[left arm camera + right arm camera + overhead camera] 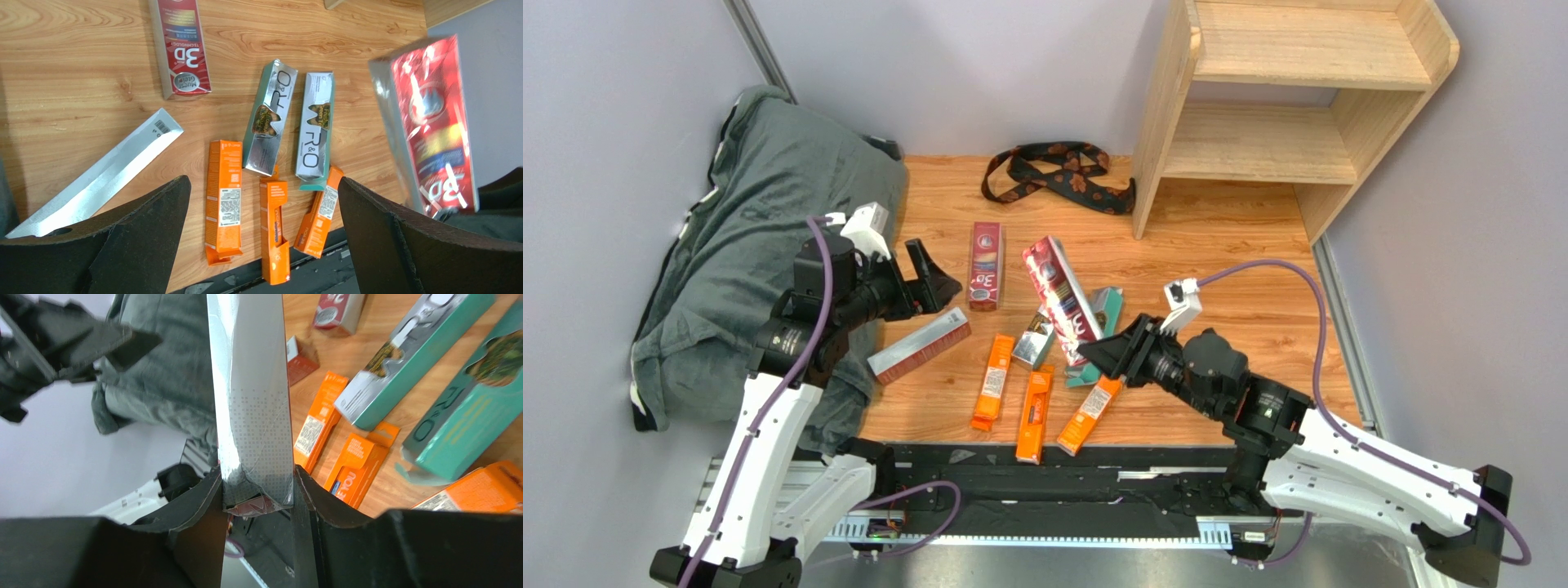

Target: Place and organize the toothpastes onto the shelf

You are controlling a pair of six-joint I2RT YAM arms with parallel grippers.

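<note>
Dark red cardboard is clamped between the jaws of the right gripper (1102,353). One "3D" box (1060,284) is pinched at its near end, and in the right wrist view its silvery side face is seen rising straight out from between the two black fingers (196,527). The held box is lifted clear of the wooden table (1222,270). Seen from above, its long axis runs from the gripper toward 11 o'clock, so its free end is aimed away from the shelf (1163,123). The shelf lies at about 1 o'clock from the gripper, well apart. That mismatch is judged to be what the coming move turns on: the box would have to be swung round toward 1 o'clock before it could be carried to a tier. The right arm is clearly the nearer one to the shelf.

The left gripper (938,272) is spread wide and nothing is held in it; it hovers at 9 o'clock of the pile. Seven boxes are left on the table:
- A second dark red box (986,263) lies flat just beside the left gripper, at its 3 o'clock.
- A third red box (918,346) lies at the left gripper's 6 o'clock, with a silver side turned up.
- The silver-white box (1036,341) and the teal box (1109,304) lie beneath the held one.
- Three orange boxes (992,380) lie along the near edge.

None is seen on the shelf yet.
</note>
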